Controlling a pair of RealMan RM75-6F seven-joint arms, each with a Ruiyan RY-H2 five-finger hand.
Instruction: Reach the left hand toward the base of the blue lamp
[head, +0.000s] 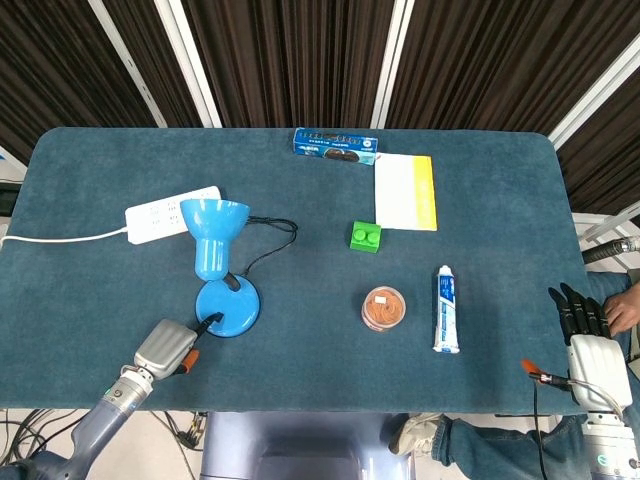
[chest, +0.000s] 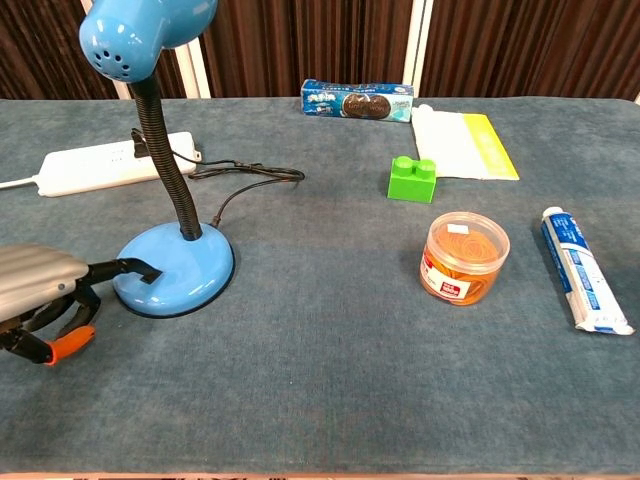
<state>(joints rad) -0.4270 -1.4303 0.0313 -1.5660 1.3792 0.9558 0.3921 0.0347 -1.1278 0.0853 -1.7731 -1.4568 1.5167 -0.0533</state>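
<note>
1. Lamp (head: 222, 270): upright, left of frame centre; base (chest: 173, 267) on the table (head: 300, 330).
2. Left hand (chest: 40, 300): lower left; one finger touches the base, grasping nothing.
3. Right hand (head: 588, 338): lower right edge, fingers extended, holding nothing.

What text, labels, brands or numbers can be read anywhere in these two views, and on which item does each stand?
None can be read as words.
Cookie box: blue with printing and a cookie picture, lettering too blurred.
Toothpaste tube: blue print along its length, too small.
Orange jar: red and white label, illegible.
Yellow and white booklet: no text shows.
Power strip, green block, blue lamp: no markings legible.
</note>
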